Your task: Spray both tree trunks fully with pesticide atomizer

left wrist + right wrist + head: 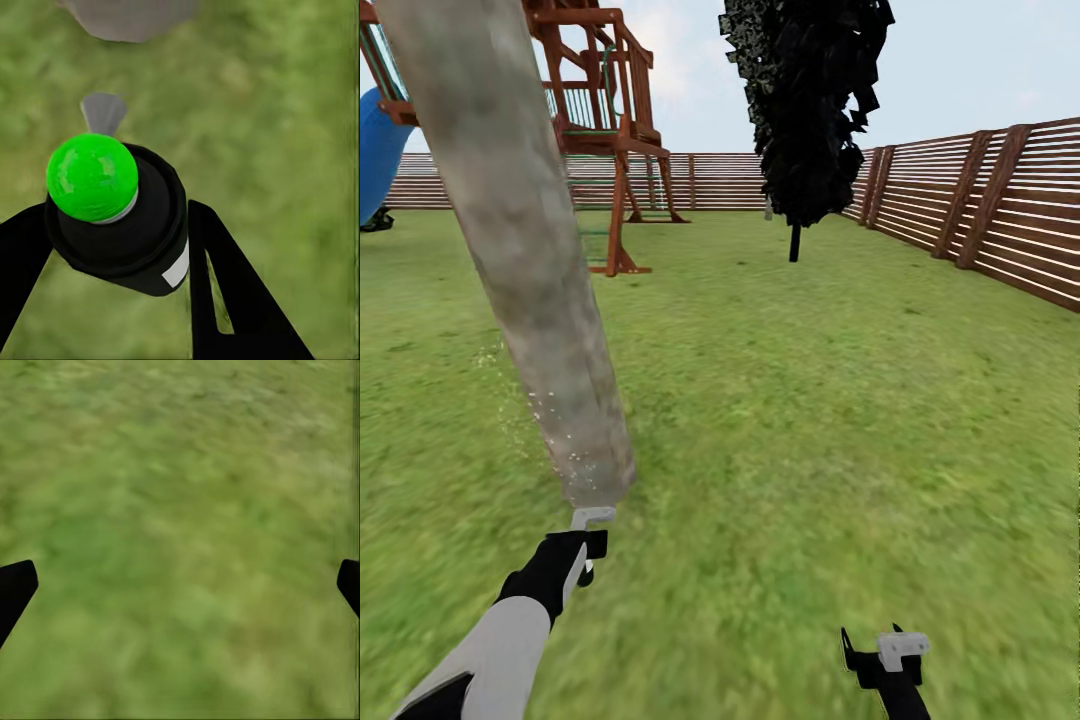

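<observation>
Gripping one pesticide atomizer (120, 217), the left tool (112, 247) sits at six o'clock below one tree trunk (520, 250) flecked with pesticide (550, 420). The right tool (180, 585) gapes wide over grass (180, 472). The left wrist view reveals the atomizer's green cap.

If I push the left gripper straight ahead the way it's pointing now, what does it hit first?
Most likely the tree trunk: the left gripper, shut on the atomizer, points at the trunk's base just ahead over the grass. The exact gap is unclear.
</observation>
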